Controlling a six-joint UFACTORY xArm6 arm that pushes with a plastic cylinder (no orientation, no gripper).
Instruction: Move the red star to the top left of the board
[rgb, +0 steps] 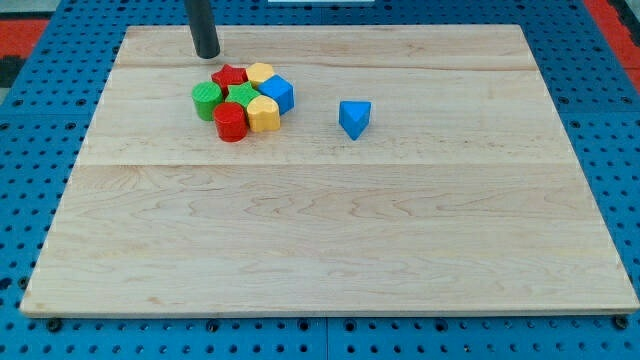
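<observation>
The red star (229, 76) lies at the top of a tight cluster of blocks in the upper left part of the wooden board (330, 250). My tip (207, 55) stands just above and left of the star, a small gap apart from it. Touching the star are a yellow block (260, 72) on its right, a green cylinder (207, 100) below left and a green star (242, 95) below it.
The cluster also holds a blue cube (277, 93), a red cylinder (230, 122) and a yellow block (263, 114). A lone blue triangular block (354, 118) lies to the cluster's right. A blue pegboard (60, 40) surrounds the board.
</observation>
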